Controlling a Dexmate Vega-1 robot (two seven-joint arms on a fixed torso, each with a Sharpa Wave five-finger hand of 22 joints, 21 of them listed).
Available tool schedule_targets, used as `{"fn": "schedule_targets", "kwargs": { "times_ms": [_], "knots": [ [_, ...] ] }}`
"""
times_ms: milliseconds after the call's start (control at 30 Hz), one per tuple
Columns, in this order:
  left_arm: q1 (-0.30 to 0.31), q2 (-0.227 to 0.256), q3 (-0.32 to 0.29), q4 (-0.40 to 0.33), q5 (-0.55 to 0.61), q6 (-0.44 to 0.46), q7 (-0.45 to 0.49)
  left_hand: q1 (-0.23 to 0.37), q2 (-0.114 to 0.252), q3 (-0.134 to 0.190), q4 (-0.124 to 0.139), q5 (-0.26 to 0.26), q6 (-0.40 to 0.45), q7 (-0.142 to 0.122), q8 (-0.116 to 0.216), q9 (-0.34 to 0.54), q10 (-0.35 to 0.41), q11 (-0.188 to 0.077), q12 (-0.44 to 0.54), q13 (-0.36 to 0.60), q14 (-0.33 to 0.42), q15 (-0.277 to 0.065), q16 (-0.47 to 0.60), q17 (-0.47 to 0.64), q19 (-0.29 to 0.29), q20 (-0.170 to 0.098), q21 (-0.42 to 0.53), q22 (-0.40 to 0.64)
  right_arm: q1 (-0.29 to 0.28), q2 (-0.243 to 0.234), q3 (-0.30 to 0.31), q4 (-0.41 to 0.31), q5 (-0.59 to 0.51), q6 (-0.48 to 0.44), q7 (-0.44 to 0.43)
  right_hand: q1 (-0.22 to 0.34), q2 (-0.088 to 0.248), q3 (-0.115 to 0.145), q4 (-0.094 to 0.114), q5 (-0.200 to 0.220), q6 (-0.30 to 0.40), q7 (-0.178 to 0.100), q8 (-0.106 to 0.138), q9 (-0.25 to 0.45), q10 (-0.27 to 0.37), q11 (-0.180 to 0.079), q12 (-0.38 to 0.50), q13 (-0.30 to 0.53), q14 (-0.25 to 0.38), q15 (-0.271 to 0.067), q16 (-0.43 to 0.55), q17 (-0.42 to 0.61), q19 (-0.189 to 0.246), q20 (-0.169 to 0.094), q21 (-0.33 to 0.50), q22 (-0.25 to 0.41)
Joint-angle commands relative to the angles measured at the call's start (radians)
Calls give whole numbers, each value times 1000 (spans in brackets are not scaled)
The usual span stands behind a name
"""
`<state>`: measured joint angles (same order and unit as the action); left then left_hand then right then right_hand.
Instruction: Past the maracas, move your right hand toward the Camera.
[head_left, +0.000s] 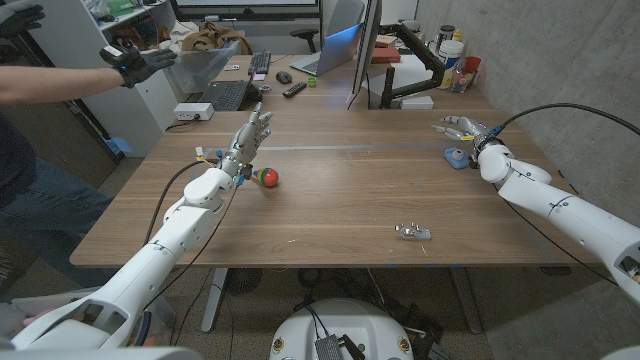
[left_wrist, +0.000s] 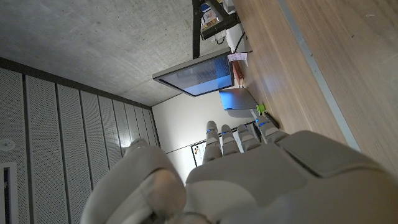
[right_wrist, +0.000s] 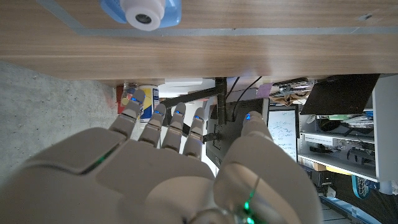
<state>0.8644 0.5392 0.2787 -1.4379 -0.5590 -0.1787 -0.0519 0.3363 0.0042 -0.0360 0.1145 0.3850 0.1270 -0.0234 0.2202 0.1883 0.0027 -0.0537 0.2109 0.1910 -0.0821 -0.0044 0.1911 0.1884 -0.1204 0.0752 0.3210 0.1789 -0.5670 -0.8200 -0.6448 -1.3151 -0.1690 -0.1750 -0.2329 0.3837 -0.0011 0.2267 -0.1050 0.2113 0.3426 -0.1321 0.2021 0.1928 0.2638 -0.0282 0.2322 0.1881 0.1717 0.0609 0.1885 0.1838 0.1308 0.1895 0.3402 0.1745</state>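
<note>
A small blue camera (head_left: 456, 157) with a white round lens lies on the table at the right; in the right wrist view the camera (right_wrist: 143, 12) faces lens-up. My right hand (head_left: 462, 128) hovers just behind it, fingers (right_wrist: 168, 121) stretched out and holding nothing. The maracas (head_left: 267, 178), a red and green ball shape, sits left of the table's middle. My left hand (head_left: 250, 135) stands raised just behind and left of the maracas, its fingers (left_wrist: 233, 140) straight, apart and empty.
A small metal object (head_left: 412, 232) lies near the front edge. Monitors (head_left: 362, 45), a laptop (head_left: 325, 62), keyboards (head_left: 225, 95) and cups (head_left: 460, 70) crowd the far side. A person's gloved hand (head_left: 135, 62) is held out near a clear bin at the far left.
</note>
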Motion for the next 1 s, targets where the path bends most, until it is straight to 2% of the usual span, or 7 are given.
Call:
{"fn": "schedule_targets", "kwargs": {
  "times_ms": [33, 300, 767, 1000],
  "knots": [
    [3, -1, 3, -1, 26, -14, 25, 5, 12, -8, 0, 4, 13, -4, 1, 3, 5, -13, 1, 2, -1, 9, 3, 2, 0, 7, -5, 4, 9, -2, -24, -7, -27, -43, 2, 4, -4, -2, -6, 4, -4, 3, -4, 5, 0, 1, -1, 5, 2, 10, 1, 2, 10, 6, -2, 3],
    [-10, -15, 6, 19, 10, -16, 14, 8, 16, -8, -1, 4, 22, -1, 2, 3, 10, -14, 2, 2, 0, 8, 3, 2, 0, 7, -8, 4, 7, 7, -25, -4, -30, -70, -14, 4, -10, -4, -8, 5, -3, 2, -3, 5, 6, -2, 1, 5, 9, 10, 4, 2, 24, 10, -1, 3],
    [-27, -29, 18, 29, 16, -23, 13, 13, 20, -10, -2, 5, 26, -3, 1, 3, 11, -15, 2, 2, 0, 7, 4, 2, 1, 8, -13, 4, 10, 9, -40, 5, -37, -88, -14, 2, -16, -7, -10, 9, -2, 4, -2, 5, 6, -2, 1, 6, 9, 11, 4, 3, 23, 13, -9, 3],
    [-29, -41, 18, 30, 6, -23, 14, 16, 24, -11, -3, 5, 41, -6, 5, 3, 24, -15, 6, 2, 7, 7, 6, 2, 4, 8, -15, 5, 23, 21, -54, 38, -41, -81, -7, 2, -17, -7, -11, 10, -2, 5, -2, 5, 4, -2, 0, 6, 10, 9, 4, 3, 22, 14, -13, 4]
  ]
}}
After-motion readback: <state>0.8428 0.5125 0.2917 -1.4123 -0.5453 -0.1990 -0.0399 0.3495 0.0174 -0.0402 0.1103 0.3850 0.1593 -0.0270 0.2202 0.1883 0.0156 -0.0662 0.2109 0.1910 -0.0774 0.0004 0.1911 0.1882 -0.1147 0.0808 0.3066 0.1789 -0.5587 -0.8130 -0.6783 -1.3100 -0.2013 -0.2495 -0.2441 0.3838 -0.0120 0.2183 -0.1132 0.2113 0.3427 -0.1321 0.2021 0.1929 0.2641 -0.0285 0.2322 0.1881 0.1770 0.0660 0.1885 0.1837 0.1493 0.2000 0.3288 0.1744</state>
